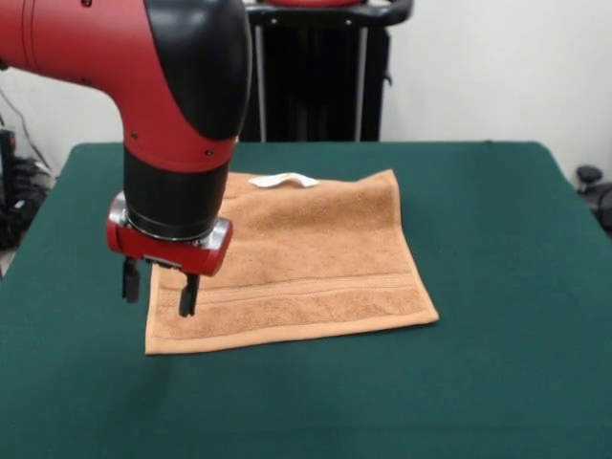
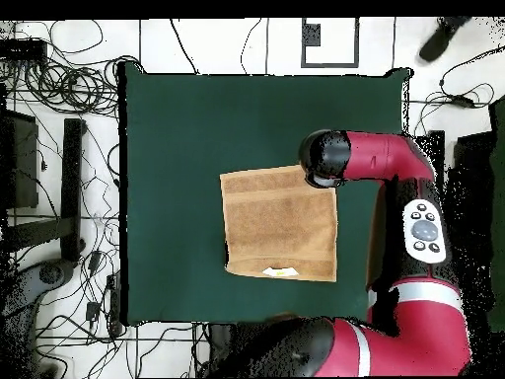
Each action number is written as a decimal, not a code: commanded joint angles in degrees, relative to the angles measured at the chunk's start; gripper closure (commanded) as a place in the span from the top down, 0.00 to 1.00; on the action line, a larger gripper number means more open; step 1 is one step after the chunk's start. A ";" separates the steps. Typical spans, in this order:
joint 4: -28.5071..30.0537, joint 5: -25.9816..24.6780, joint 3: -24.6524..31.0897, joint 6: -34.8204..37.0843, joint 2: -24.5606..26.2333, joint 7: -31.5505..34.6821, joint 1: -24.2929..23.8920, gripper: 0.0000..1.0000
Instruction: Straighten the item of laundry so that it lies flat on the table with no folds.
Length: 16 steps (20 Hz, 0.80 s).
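Nearest us, our gripper (image 1: 160, 288) hangs with fingers parted and empty over the towel's (image 1: 306, 263) front-left corner. The towel lies nearly flat mid-table (image 1: 497, 382), tag (image 1: 284, 180) at its far edge. A careless pinch here could drag it into new folds.

Front view light: bright, even, diffuse; no hard src visible.
Shadows: faint, soft, under gripper (image 1: 160, 290) on table (image 1: 497, 287).
Glare: soft highlight on arm (image 1: 182, 67) black shell; overhead view shows floor (image 2: 247, 44) near-white, washed out.
Focus: front view slightly soft overall; towel (image 1: 306, 258) pile texture still readable.
Edge distortion: none evident; table edges approx. straight in both views.
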 commanded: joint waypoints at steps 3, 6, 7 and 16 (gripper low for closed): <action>-3.27 2.73 -0.33 -2.86 3.25 13.07 4.68 1.00; -4.15 3.33 -0.23 -3.01 4.34 12.76 5.42 1.00; -4.36 3.69 -0.10 -3.01 4.63 12.33 5.36 1.00; -5.19 4.88 -1.00 -3.60 5.62 10.68 5.41 1.00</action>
